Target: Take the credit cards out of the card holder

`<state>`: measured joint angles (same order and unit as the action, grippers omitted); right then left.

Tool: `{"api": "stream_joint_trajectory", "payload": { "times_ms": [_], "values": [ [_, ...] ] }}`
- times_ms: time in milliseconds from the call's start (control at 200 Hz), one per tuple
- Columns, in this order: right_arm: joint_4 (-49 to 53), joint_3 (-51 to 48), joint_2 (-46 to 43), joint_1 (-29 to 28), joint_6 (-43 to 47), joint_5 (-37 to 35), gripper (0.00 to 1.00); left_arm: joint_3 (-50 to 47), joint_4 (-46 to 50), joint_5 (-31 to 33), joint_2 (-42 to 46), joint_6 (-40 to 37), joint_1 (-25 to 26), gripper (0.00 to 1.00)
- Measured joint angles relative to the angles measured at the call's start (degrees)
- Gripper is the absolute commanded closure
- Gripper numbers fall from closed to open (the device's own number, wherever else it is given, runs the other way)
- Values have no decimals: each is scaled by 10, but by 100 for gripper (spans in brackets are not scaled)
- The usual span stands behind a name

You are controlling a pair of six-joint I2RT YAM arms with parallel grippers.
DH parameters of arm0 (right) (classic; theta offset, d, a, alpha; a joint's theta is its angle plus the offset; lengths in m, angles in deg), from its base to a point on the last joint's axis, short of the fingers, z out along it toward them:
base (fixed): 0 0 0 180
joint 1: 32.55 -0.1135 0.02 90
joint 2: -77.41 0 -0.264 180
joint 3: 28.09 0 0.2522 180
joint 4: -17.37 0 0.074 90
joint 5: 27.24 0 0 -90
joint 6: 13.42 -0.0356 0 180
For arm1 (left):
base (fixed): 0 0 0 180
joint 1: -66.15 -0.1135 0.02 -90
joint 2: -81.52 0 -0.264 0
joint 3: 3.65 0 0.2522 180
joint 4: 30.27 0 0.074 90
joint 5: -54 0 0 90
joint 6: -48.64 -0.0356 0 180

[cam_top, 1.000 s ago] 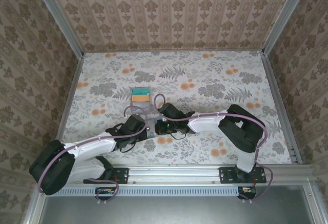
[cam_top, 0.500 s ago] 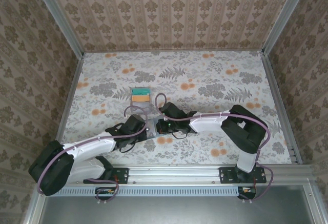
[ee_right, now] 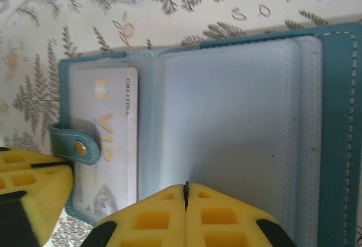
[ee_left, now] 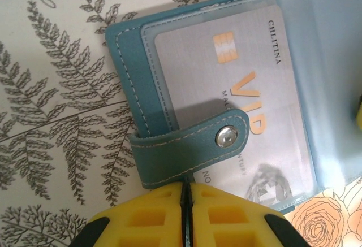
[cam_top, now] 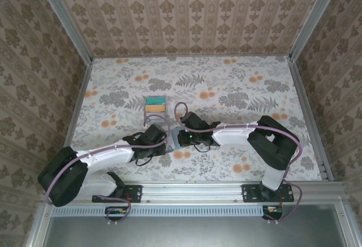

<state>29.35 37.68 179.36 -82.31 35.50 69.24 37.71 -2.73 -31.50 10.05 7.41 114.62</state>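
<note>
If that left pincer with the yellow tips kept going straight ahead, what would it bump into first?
Most likely the snap strap of the card holder, lying right in front of the left pincer and across the silver VIP card. Whether they touch is unclear.

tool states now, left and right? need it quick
Left tool: slightly open, beside the strap of the card holder; grip cannot be told.
Right tool: closed over the card holder's clear sleeves; grip cannot be told.
</note>
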Motion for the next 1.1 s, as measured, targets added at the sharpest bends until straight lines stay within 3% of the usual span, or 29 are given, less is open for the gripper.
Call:
{"api": "stream_joint_trajectory", "payload": {
  "times_ms": [75, 150, 340, 630, 890, 1100],
  "values": [
    [-7, -1, 2, 0, 0, 2, 93, 2, 0, -1, -2, -2, 0, 84],
    [-10, -1, 2, 0, -1, 3, 93, 2, -1, -2, -2, -4, 2, 76],
    [-14, -1, 4, 0, -4, 8, 93, 3, -5, -4, -2, -9, 3, 72],
    [-15, -1, 4, 0, -9, 13, 93, 4, -2, -3, 1, -10, 3, 75],
    [-15, -1, 4, 0, -11, 13, 93, 10, 21, -1, 54, -10, 9, 75],
    [-15, -1, 4, -1, -11, 13, 93, 10, 21, -1, 39, -10, 10, 76]
  ]
}}
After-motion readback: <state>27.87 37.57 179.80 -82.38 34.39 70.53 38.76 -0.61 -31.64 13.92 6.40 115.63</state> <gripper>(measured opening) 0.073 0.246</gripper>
